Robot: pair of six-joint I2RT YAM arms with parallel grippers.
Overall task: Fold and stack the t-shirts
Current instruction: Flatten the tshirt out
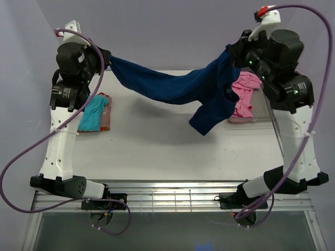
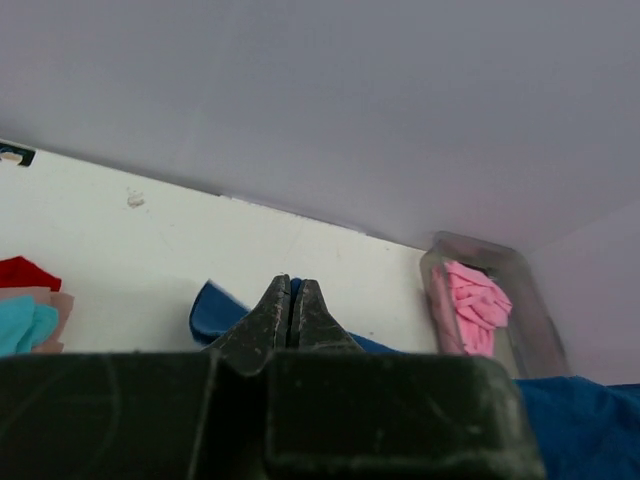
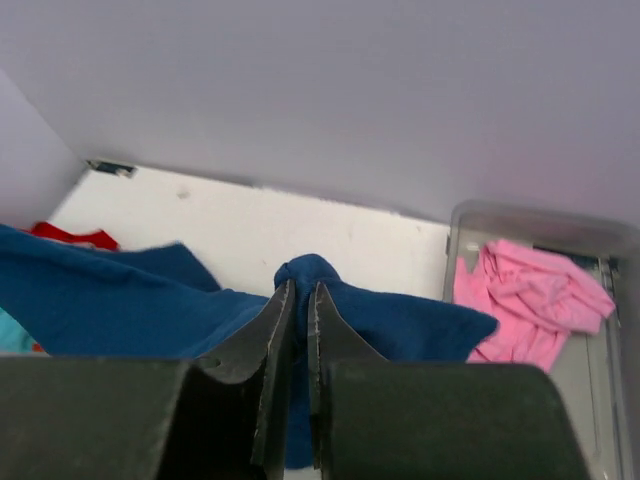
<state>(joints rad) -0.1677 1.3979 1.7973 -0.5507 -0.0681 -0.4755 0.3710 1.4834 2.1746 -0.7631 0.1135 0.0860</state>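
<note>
Left tool [image 1: 108,59]: pinching one end of the navy shirt [image 1: 172,88].
Right tool [image 1: 233,56]: pinching the other end; it sags between, over the worktop [image 1: 157,154].
Tub [image 3: 560,222]: one, at right; pink shirt [image 3: 525,290] crumpled inside.
Turquoise shirt [image 1: 94,114]: one, at left, atop red cloth [image 2: 25,272].

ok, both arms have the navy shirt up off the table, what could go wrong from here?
1. The left gripper and right gripper each pinch only a small edge of the navy shirt; a slip would likely drop it in a heap.
2. Its hanging end dangles close to the pink shirt in the clear tub; lowering could snag either.
3. It hangs bunched, so it may land creased.
</note>
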